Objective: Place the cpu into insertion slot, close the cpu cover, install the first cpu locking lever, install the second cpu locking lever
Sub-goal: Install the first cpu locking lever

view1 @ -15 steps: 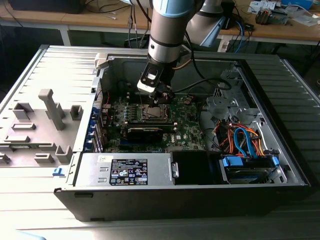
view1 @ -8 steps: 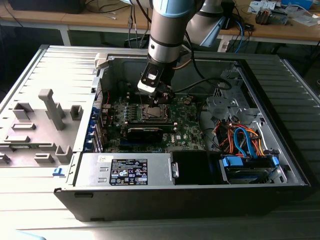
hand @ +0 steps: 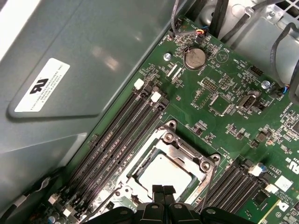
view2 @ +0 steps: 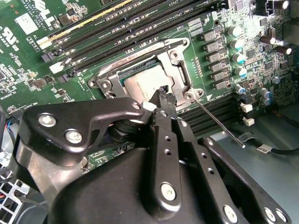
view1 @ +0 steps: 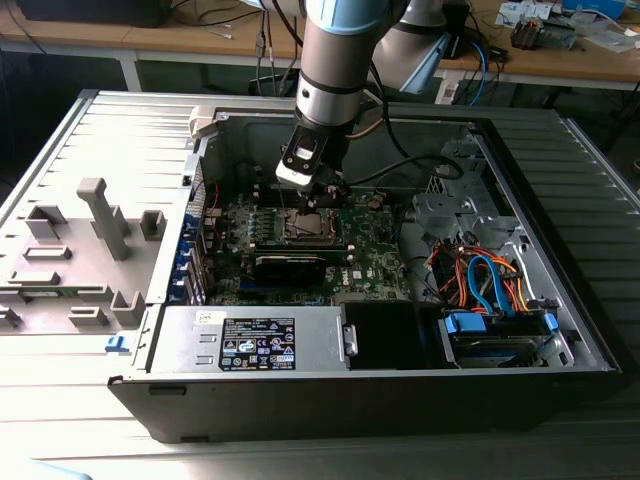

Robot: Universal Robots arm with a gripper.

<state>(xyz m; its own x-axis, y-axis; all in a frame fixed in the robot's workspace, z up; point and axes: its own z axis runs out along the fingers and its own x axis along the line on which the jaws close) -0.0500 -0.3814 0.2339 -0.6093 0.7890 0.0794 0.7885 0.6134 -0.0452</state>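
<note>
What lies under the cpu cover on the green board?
The cpu shows its silvery face through the cut-out of the cpu cover. The cover's frame hides the cpu's edges and all beneath them; the gripper blocks one side.

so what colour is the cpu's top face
Silvery-grey metal; the cpu shows best in the first wrist view.
</note>
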